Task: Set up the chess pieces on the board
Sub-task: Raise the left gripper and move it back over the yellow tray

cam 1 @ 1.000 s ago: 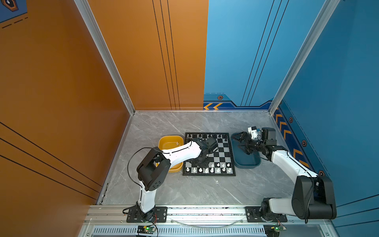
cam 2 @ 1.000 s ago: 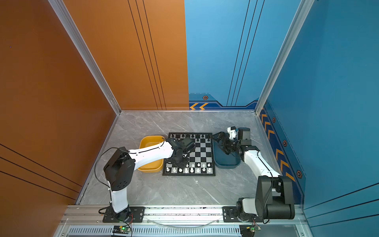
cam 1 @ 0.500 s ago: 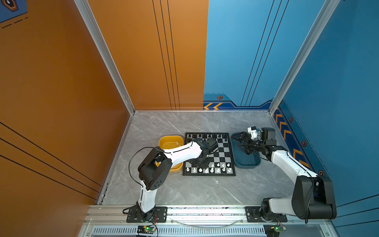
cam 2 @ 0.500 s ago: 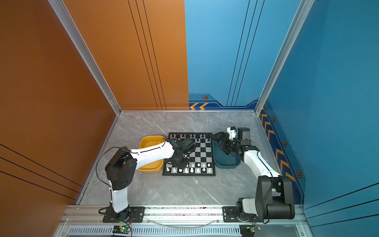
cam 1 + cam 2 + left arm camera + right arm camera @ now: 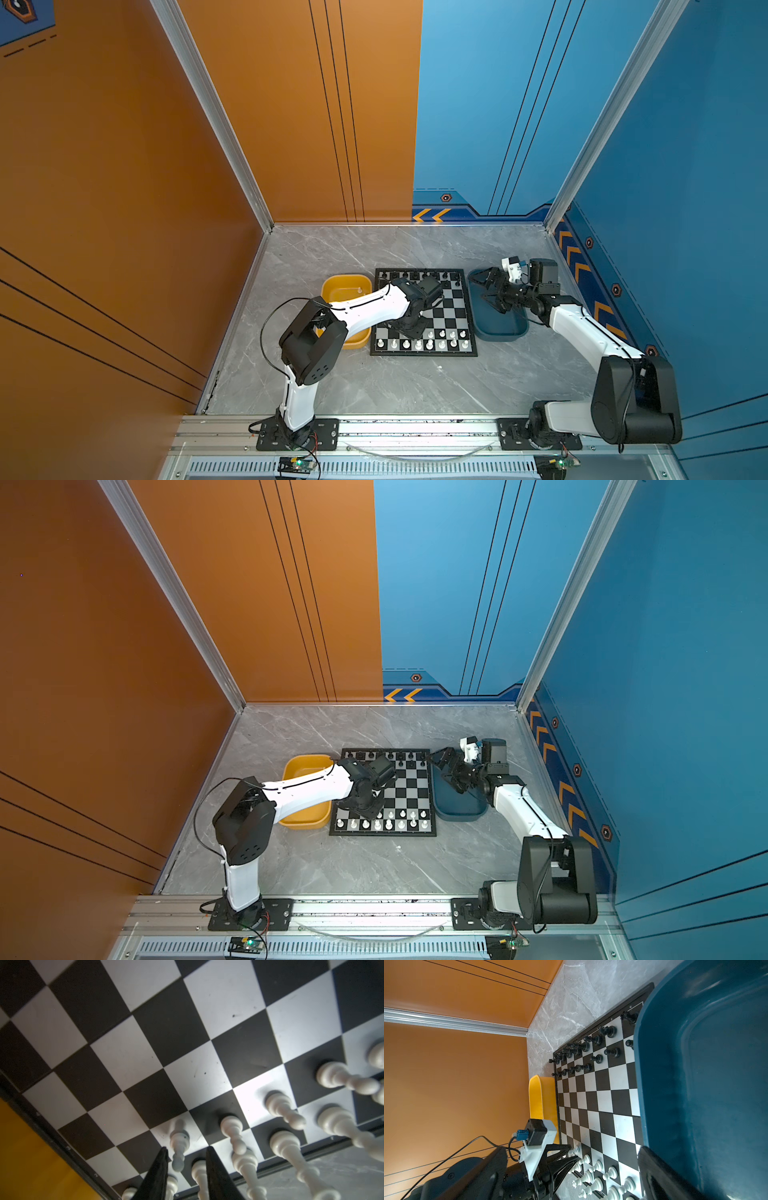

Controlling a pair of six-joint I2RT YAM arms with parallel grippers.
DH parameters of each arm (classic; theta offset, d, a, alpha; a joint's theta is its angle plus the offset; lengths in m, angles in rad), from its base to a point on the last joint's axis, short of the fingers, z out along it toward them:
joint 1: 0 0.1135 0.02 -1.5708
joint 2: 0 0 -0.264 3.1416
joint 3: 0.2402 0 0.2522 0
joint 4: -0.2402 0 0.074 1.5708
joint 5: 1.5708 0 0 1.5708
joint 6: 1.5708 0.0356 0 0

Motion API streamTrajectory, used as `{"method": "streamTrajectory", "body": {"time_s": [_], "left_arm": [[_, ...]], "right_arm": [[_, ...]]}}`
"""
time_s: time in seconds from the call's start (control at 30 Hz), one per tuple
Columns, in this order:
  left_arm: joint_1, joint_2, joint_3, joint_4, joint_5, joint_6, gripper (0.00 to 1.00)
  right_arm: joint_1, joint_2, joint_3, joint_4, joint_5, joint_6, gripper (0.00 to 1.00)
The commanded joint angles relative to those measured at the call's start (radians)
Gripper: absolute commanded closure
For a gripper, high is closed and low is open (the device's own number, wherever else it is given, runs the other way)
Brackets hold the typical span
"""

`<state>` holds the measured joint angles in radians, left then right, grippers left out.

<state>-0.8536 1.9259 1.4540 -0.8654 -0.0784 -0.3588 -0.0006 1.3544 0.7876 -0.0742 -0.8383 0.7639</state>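
At left gripper (image 5: 187,1148): black fingers (image 5: 158,1174) parted, not clamping. White pawn (image 5: 179,1142) upright between them, gap each side, on silvery square of board (image 5: 145,1043). Other white pieces (image 5: 284,1147) just beside and beyond fingertips. At right gripper (image 5: 489,291): fingers spread wide, above dark blue tray (image 5: 500,330).

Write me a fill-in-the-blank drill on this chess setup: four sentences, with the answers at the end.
1. The left-hand tray beside the board is ____.
2. The right gripper hangs open above the right-hand tray, which is dark ____.
3. The pawn standing between the left gripper's fingers is ____.
4. The white pieces fill the board's near rows, and the black pieces fill its ____ rows.

Missing words: yellow; blue; white; far.
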Motion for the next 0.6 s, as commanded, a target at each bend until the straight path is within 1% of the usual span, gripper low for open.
{"method": "streamTrajectory", "body": {"time_s": [0.0, 0.17, 0.27, 0.4, 0.5, 0.57], "left_arm": [[0.011, -0.051, 0.038, -0.024, -0.010, 0.014, 0.66], [0.034, -0.092, 0.047, -0.027, -0.041, 0.032, 0.65], [0.072, -0.137, 0.048, -0.027, -0.073, 0.040, 0.64], [0.145, -0.200, 0.055, -0.024, -0.152, 0.044, 0.64], [0.211, -0.222, 0.067, -0.025, -0.244, 0.041, 0.65], [0.254, -0.222, 0.071, -0.019, -0.284, 0.041, 0.65]], "right_arm": [[0.004, -0.004, -0.009, 0.021, -0.014, 0.008, 0.00], [0.004, -0.007, -0.008, 0.021, -0.014, 0.008, 0.00], [0.004, -0.008, -0.010, 0.022, -0.014, 0.009, 0.00], [0.004, -0.003, -0.008, 0.021, -0.012, 0.009, 0.00], [0.004, 0.000, -0.007, 0.021, -0.012, 0.011, 0.00], [0.004, 0.003, -0.002, 0.021, -0.012, 0.010, 0.00]]}}
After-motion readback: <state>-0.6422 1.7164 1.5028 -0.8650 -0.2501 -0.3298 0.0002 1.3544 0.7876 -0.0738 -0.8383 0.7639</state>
